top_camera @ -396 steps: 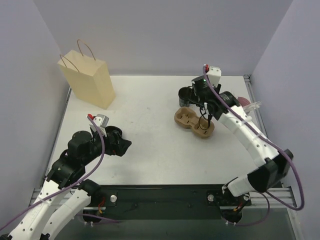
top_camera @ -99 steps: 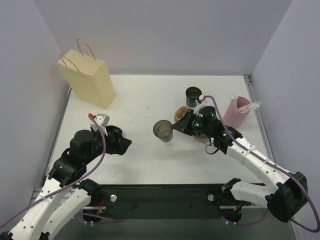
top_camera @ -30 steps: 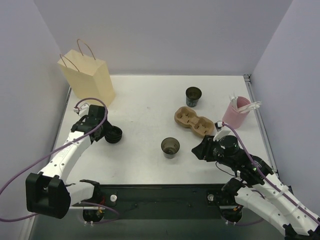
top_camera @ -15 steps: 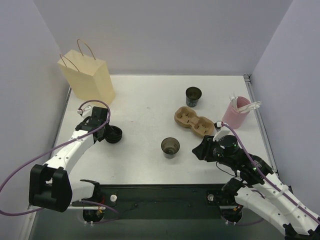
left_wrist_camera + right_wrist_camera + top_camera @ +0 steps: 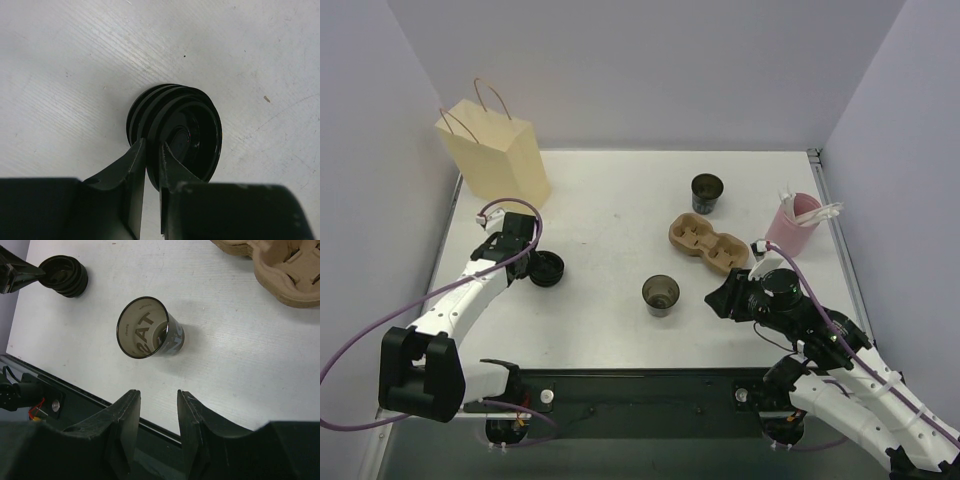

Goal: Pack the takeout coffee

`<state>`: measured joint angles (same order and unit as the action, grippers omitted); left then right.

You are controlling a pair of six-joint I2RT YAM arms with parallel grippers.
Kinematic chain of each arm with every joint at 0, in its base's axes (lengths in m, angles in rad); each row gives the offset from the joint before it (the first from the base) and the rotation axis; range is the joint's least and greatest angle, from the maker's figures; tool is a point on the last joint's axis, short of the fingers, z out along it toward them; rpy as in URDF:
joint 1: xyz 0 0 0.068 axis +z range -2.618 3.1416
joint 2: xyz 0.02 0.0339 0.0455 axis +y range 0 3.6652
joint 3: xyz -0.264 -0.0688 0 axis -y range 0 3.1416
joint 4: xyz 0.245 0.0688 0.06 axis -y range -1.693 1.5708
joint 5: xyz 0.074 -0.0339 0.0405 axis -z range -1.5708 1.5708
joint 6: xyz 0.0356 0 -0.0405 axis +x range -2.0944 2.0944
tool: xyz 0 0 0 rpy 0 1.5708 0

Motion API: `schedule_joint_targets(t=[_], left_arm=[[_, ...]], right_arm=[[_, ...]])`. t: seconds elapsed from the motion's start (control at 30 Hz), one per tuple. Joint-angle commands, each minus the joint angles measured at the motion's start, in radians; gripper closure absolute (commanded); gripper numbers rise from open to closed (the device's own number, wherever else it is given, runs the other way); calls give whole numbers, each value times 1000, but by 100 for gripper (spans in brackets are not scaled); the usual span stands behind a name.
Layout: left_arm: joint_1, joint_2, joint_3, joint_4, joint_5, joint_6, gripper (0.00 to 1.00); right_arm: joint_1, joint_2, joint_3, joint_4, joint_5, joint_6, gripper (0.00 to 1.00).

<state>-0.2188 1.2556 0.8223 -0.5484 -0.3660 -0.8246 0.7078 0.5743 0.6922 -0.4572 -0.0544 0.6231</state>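
Observation:
A stack of black lids (image 5: 546,268) (image 5: 180,135) sits at the left of the white table (image 5: 610,210). My left gripper (image 5: 534,261) (image 5: 152,142) pinches the top lid's rim, one finger outside and one inside it. An empty dark printed cup (image 5: 661,294) (image 5: 150,330) stands upright near the table's middle. My right gripper (image 5: 718,298) (image 5: 157,392) hovers open just right of it, holding nothing. A second dark cup (image 5: 707,192) stands farther back. The brown cardboard carrier (image 5: 708,243) (image 5: 280,270) lies between them. The lid stack (image 5: 65,276) also shows in the right wrist view.
A tan paper bag (image 5: 500,160) with handles stands upright at the back left corner. A pink cup (image 5: 792,226) holding white stirrers is at the right edge. The table's black front rail (image 5: 75,390) runs under the right gripper.
The left gripper's fingers have narrowed onto the rim of the top lid. The right arm and the cup near the table's middle have moved.

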Motion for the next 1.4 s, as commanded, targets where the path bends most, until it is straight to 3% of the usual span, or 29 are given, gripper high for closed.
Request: schedule_joint_targets(t=[0.0, 0.27, 0.33, 0.5, 0.53, 0.6, 0.67, 0.7, 0.87, 1.0, 1.03, 1.13, 1.37], left_arm=[[10, -10, 49, 15, -2, 33, 100], [13, -111, 126, -28, 55, 100, 100], [13, -168, 126, -1, 130, 148, 100], [12, -304, 54, 149, 480, 235, 100], [12, -333, 46, 183, 606, 216, 100], [10, -346, 40, 183, 692, 176, 100], [7, -348, 49, 124, 763, 107, 100], [7, -343, 64, 95, 785, 95, 100], [-23, -331, 71, -106, 860, 62, 100], [-39, -372, 31, -151, 918, 27, 100], [-42, -381, 22, -154, 924, 22, 100], [-53, -412, 21, -186, 926, 15, 100], [-68, -438, 14, -266, 934, 38, 100]], right_arm=[[5, 7, 38, -9, 8, -5, 64], [7, 1, 66, 49, -28, -8, 59], [5, -7, 59, 78, -51, 4, 57], [5, -1, 26, 273, -159, 12, 51], [7, 4, 12, 308, -179, -3, 50], [9, 22, 0, 409, -212, -97, 47], [15, 36, -16, 484, -228, -173, 34], [21, 51, -13, 500, -223, -257, 33], [123, 94, -6, 644, -134, -547, 31], [287, 143, -17, 690, -90, -917, 29], [355, 154, -23, 693, -94, -1077, 26], [445, 205, -55, 768, -41, -1293, 25], [607, 377, -14, 828, 110, -1540, 23]])
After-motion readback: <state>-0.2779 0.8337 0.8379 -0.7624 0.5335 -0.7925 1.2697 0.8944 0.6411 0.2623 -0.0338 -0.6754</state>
